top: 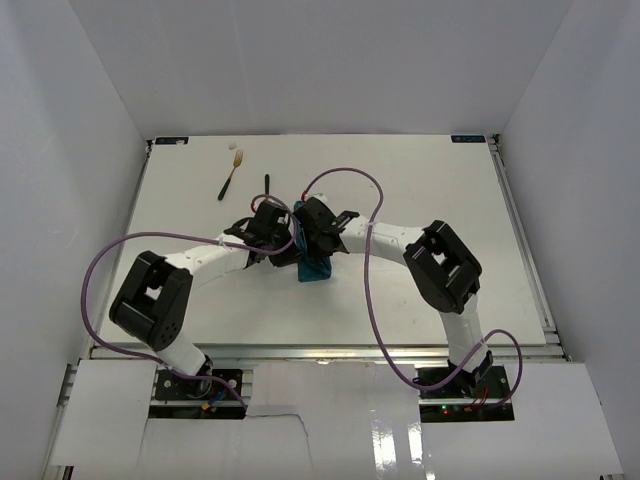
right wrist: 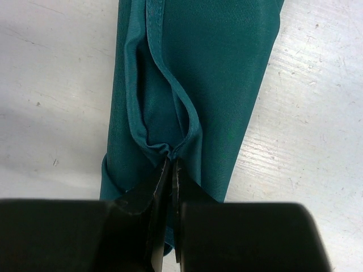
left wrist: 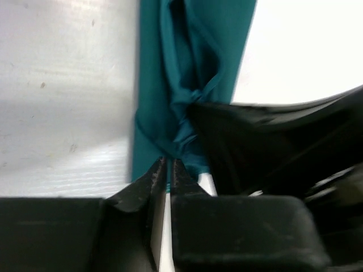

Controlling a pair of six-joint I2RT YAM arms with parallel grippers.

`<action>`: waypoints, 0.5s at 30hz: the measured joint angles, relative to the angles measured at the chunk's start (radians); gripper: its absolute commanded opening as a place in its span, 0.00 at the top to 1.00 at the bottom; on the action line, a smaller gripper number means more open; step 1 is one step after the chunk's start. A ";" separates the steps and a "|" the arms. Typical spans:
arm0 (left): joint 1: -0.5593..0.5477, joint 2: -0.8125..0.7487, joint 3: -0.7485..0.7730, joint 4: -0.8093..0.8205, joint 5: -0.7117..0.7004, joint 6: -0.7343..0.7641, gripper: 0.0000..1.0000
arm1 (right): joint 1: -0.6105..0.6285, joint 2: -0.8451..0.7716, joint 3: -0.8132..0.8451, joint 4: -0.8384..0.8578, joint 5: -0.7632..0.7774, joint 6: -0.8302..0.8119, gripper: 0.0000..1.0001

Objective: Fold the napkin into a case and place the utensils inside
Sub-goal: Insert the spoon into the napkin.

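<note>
From above, the napkin [top: 314, 266] is seen folded into a narrow strip near the middle of the table [top: 430, 180]. The left gripper [top: 268, 228] is just to its left and the right gripper [top: 318, 230] is over it. The fork [top: 231, 174] and the knife [top: 267, 187] lie farther off toward the far left, so the utensils are not yet inside. In the left wrist view the fingers [left wrist: 152, 178] are shown almost together, with a thin slit between them, at the cloth's near edge; whether any cloth is pinched there cannot be told. In the right wrist view the jaws are closed on the napkin's hem, where a loose lip of fabric is gathered into a small opening. The step in hand is judged to be the finishing of the case's fold. It is best done if the hem is held firmly on the right. Any release on the left should be made slowly and straight upward, so that the layers are not dragged askew. The lip should be left raised enough for the utensils to be slid in.
</note>
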 measured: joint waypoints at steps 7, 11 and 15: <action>0.001 0.053 0.136 -0.112 -0.070 -0.062 0.66 | -0.009 -0.007 -0.018 0.029 -0.024 0.002 0.92; 0.001 0.079 0.146 -0.166 -0.091 -0.091 0.71 | -0.011 -0.009 -0.024 0.038 -0.028 0.002 0.92; 0.001 0.114 0.161 -0.220 -0.109 -0.116 0.69 | -0.010 -0.009 -0.026 0.047 -0.034 0.002 0.92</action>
